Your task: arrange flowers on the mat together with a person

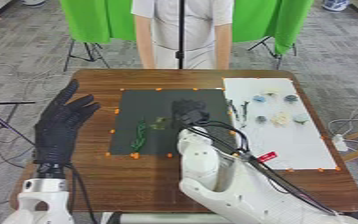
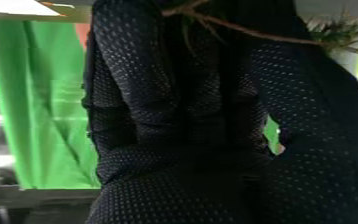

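My left hand (image 1: 58, 125) is at the left of the table in the head view, its fingers straight. My right hand (image 1: 190, 111) is over the dark mat (image 1: 140, 107), curled round a thin sprig. In the right wrist view, the brown stem of the sprig (image 2: 262, 35) crosses the fingers and thumb of my right hand (image 2: 175, 165), with green needles by the thumb. Yellow-green bits (image 1: 160, 120) show beside that hand in the head view. A green stem (image 1: 140, 136) lies on the mat's left part.
On the white sheet (image 1: 295, 147) at the right lie two green stems (image 1: 244, 111) and several flower heads, among them a cream one (image 1: 279, 119) and a dark blue-grey one (image 1: 290, 99). Orange tape marks both mats' edges. My right forearm crosses the dark mat's lower right corner.
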Tool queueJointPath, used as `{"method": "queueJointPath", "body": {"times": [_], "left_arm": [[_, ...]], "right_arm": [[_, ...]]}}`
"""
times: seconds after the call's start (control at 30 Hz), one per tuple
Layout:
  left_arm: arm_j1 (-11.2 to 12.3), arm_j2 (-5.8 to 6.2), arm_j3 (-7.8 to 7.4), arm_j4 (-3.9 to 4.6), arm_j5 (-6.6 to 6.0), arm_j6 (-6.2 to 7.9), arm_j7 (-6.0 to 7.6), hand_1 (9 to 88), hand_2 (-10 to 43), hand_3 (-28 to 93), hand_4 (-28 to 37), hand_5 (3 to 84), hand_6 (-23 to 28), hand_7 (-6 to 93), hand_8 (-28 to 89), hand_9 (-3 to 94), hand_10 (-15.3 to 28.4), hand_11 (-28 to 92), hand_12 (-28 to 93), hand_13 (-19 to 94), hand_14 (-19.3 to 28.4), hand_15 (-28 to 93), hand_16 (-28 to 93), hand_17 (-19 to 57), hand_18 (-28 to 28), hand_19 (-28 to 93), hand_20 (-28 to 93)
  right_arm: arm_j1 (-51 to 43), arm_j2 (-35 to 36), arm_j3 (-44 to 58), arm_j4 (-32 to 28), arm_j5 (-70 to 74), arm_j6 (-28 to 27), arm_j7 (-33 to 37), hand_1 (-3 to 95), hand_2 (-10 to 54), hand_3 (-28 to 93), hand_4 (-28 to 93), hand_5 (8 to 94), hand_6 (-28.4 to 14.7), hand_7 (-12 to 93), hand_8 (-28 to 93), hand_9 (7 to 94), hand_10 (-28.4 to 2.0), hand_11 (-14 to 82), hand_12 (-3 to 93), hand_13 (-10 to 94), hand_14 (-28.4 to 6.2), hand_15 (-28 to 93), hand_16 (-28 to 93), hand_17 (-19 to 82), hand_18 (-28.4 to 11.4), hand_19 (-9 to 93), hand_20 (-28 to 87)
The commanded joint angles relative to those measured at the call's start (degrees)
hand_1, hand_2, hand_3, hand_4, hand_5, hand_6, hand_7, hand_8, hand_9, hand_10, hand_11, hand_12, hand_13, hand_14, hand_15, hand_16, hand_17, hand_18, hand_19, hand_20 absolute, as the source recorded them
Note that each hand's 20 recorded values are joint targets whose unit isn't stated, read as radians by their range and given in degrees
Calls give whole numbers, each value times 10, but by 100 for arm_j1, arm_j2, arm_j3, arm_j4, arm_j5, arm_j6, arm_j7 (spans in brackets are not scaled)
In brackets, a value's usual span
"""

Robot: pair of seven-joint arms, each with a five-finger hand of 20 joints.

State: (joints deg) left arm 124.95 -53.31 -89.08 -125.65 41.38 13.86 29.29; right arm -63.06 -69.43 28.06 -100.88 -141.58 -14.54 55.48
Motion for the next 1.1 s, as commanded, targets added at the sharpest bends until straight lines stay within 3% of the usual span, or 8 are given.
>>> {"method": "queueJointPath", "body": {"times": [0.03, 0.23, 0.37, 0.5, 0.6, 0.8, 0.9, 1.1], "left_arm": [[-123, 144, 168, 63, -113, 108, 122, 217, 93, 738, -283, 336, 68, 124, -91, 372, 199, 255, 117, 300, 259, 472, -76, -47, 277, 644, -130], [-149, 151, 234, 81, -127, 108, 145, 221, 95, 737, -283, 339, 70, 121, -90, 380, 203, 251, 119, 306, 264, 478, -77, -48, 281, 645, -128], [-164, 144, 249, 86, -130, 102, 144, 222, 95, 739, -282, 340, 69, 120, -90, 382, 204, 249, 120, 305, 264, 480, -78, -48, 279, 645, -128], [-168, 244, 310, 82, -189, 178, 223, 223, 94, 741, -281, 340, 69, 121, -90, 381, 204, 248, 121, 300, 262, 478, -79, -49, 278, 645, -128], [-206, 182, 328, 101, -139, 117, 169, 224, 91, 743, -280, 341, 69, 120, -90, 381, 205, 249, 121, 295, 261, 479, -80, -49, 274, 641, -128], [-111, 37, 144, 78, -61, 25, 18, 225, 88, 746, -279, 342, 70, 119, -90, 379, 205, 249, 120, 292, 260, 479, -84, -49, 271, 637, -123], [-38, 26, 72, 48, -38, 39, -22, 225, 88, 747, -279, 342, 69, 117, -90, 375, 203, 248, 118, 290, 258, 479, -86, -49, 270, 635, -119], [45, -151, 11, 31, 31, -39, -162, 221, 81, 760, -280, 343, 67, 118, -91, 353, 193, 262, 110, 260, 230, 476, -97, -47, 250, 619, -107]], "right_arm": [[1, -245, -154, 196, -306, -209, -169, 523, -95, 603, -243, 850, -16, 228, 18, 893, -136, 309, 205, 799, -106, 601, 175, 334, -242, 924, -60], [-36, -326, -157, 253, -291, -183, -92, 452, -91, 623, -233, 848, -13, 213, 1, 903, -141, 310, 205, 814, -107, 607, 172, 343, -244, 922, -75], [-41, -354, -130, 303, -169, -255, 85, 411, -72, 625, -226, 856, -12, 214, -112, 915, -139, 314, 207, 833, -106, 608, 171, 363, -247, 928, -112], [-86, -435, -71, 363, -236, -158, 73, 373, -26, 557, -210, 845, -25, 183, -128, 930, -137, 311, 200, 861, -104, 590, 171, 386, -256, 932, -119], [-109, -438, -36, 323, -161, -196, 125, 362, -8, 531, -205, 848, -32, 168, -129, 937, -138, 314, 193, 881, -104, 576, 177, 403, -257, 932, -127], [-72, -343, -23, -41, 724, -250, 420, 346, 3, 521, -202, 870, -39, 145, -126, 937, -138, 354, 168, 926, -100, 536, 186, 445, -241, 927, -153], [-93, -299, -88, -201, 720, -238, 383, 337, 8, 524, -199, 886, -42, 140, -128, 937, -137, 373, 155, 935, -99, 534, 189, 456, -238, 931, -173], [83, 56, -380, -498, 175, 617, 259, 310, 9, 573, -209, 827, -58, 115, -126, 937, -143, 326, 153, 937, -101, 501, 194, 457, -237, 927, -196]]}}
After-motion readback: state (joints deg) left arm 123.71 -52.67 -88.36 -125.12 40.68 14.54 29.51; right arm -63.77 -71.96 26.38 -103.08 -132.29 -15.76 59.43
